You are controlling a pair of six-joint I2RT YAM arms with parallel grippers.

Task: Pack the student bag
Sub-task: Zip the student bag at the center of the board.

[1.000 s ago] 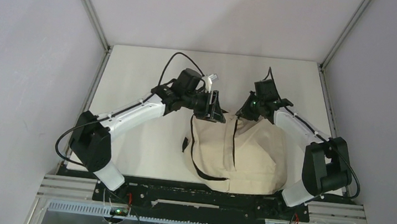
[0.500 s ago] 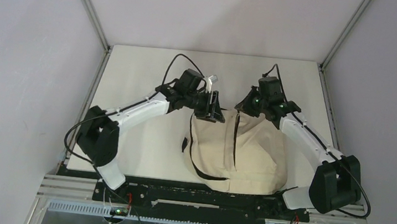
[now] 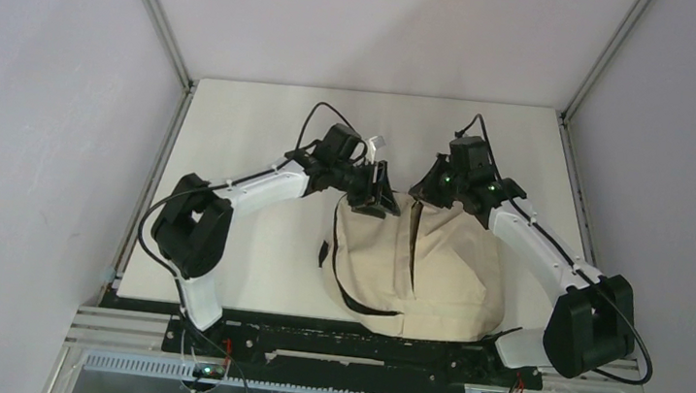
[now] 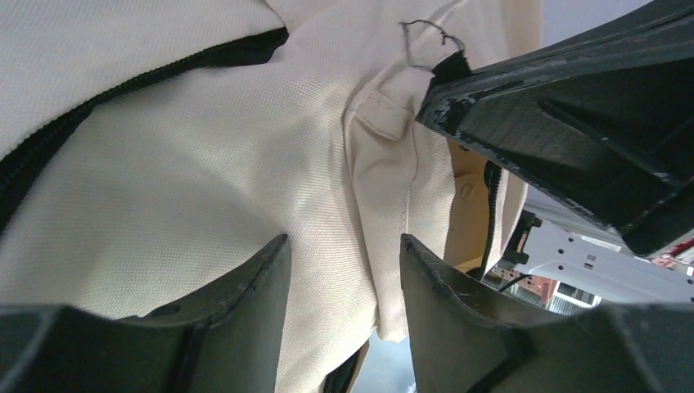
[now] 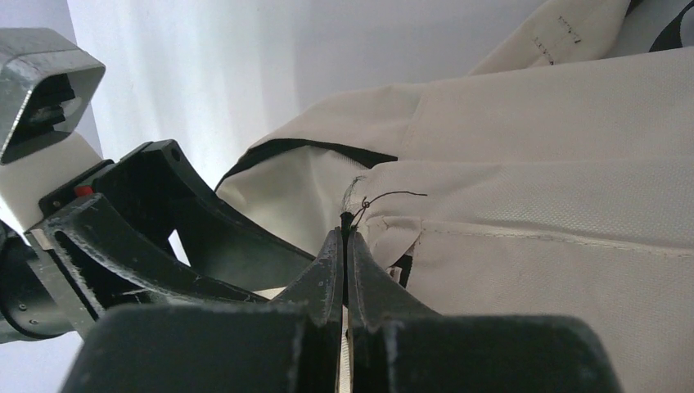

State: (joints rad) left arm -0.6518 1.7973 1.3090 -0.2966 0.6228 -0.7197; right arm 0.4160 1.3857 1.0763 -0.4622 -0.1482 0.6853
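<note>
The cream student bag [image 3: 444, 265] lies flat at the near middle of the table, with its black zipper line running down the centre. My left gripper [image 3: 381, 192] is at the bag's far left corner. In the left wrist view [image 4: 344, 239] its jaws are part open over the canvas [image 4: 205, 164]. My right gripper [image 3: 420, 187] is at the bag's far edge, beside the left one. In the right wrist view [image 5: 344, 233] it is shut on a small black zipper tab [image 5: 346, 219] with a frayed thread. The tab also shows in the left wrist view [image 4: 446, 64].
The white table [image 3: 233, 136] is walled by grey panels on the left, back and right. A black strap [image 3: 344, 289] curves along the bag's left side. The two grippers are close together, and the left gripper's fingers [image 5: 164, 229] show in the right wrist view.
The left arm's elbow has swung right and the right arm's elbow outward. The right gripper has moved slightly away from the bases with the tab. Both grippers' openings are unchanged.
</note>
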